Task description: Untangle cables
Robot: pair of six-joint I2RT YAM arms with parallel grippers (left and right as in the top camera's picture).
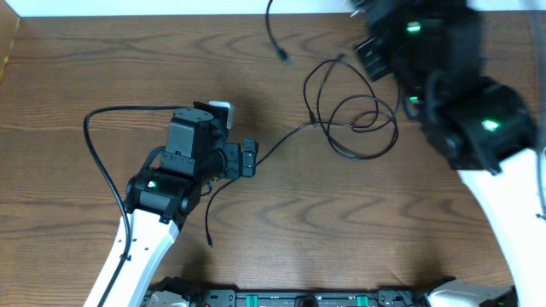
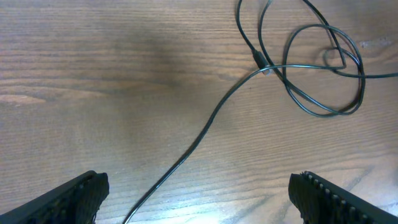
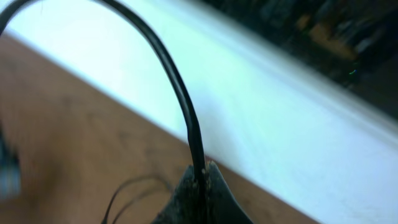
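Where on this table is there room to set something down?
Bare wood: the near middle, bordered by the left arm, the right arm and the black cable; also the far left corner. Crowded: around its loops by the right gripper.

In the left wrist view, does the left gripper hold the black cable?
No, the left gripper stands open, with the black cable lying loose on the table below its fingers.
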